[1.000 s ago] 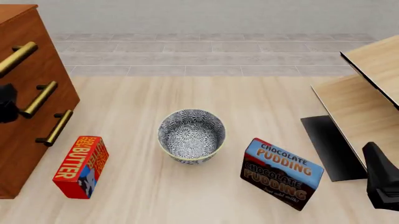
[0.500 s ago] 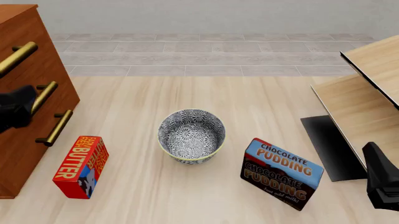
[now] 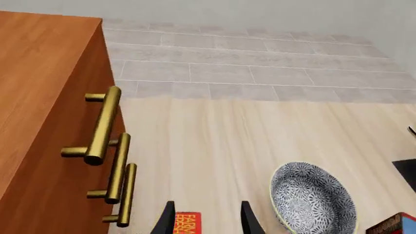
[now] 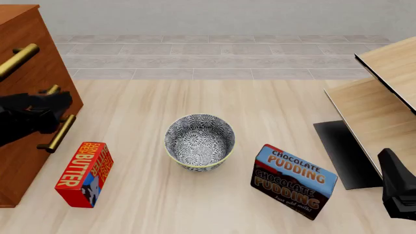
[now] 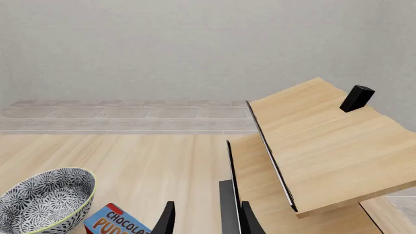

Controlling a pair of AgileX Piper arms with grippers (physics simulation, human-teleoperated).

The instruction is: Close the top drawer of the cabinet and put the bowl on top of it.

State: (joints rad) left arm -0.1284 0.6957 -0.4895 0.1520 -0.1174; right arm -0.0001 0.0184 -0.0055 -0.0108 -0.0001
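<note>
The reddish-brown cabinet (image 4: pixel 26 146) stands at the left edge of the front view. The top drawer (image 3: pixel 71 97) carries the uppermost brass handle (image 4: pixel 17 60); I cannot tell how far it stands out. The patterned bowl (image 4: pixel 199 141) sits upright on the table's middle, and it also shows in the left wrist view as the bowl (image 3: pixel 312 201). My left gripper (image 4: pixel 57 108) hovers open and empty in front of the middle handle, left of the bowl. My right gripper (image 4: pixel 398 192) is low at the right edge, open and holding nothing.
A red butter box (image 4: pixel 85 174) stands near the cabinet's foot. A chocolate pudding box (image 4: pixel 293 181) stands right of the bowl. Pale wooden furniture with black edging (image 4: pixel 380 97) fills the right side, with a black knob (image 5: pixel 357 97) on it.
My left gripper has come in from the left edge, moving right across the cabinet front. The right arm, bowl and boxes have not moved.
</note>
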